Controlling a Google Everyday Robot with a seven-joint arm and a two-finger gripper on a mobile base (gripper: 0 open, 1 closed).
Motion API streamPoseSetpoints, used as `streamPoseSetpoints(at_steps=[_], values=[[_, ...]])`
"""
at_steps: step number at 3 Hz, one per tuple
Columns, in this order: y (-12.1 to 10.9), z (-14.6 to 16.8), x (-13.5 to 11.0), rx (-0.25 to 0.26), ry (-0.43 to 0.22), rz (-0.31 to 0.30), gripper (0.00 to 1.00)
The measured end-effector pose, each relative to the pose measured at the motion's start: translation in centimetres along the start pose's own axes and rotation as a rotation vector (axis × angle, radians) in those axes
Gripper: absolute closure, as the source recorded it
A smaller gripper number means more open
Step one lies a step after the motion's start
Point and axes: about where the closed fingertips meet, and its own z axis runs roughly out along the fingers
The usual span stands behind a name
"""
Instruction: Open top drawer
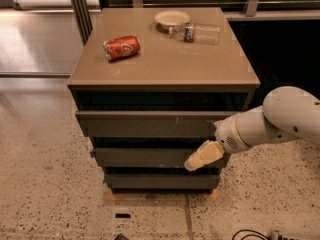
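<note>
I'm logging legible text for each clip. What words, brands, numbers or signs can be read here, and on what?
No text can be read.
The red can lying on the cabinet top: pale markings, too blurred to read.
The clear bottle lying beside the bowl: dark label, too blurred to read.
The top drawer and the gripper, in front of the middle drawer at its right end: no text visible.

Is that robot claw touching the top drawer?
Cannot tell. Camera view shows the gripper overlapping the middle drawer, below the top drawer; depth unclear.
</note>
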Motion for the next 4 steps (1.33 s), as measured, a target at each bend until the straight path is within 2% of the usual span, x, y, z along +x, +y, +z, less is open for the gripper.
streamPoseSetpoints(at_steps=[1,2,4], values=[[-2.0,1.4,-0.6,0.019,-0.008,-0.016,0.00],[-5.6,4.5,-1.7,0.020,0.002,-0.029,0.00],[-6.5,4.3,-2.6,0.023,-0.007,-0.041,0.00]])
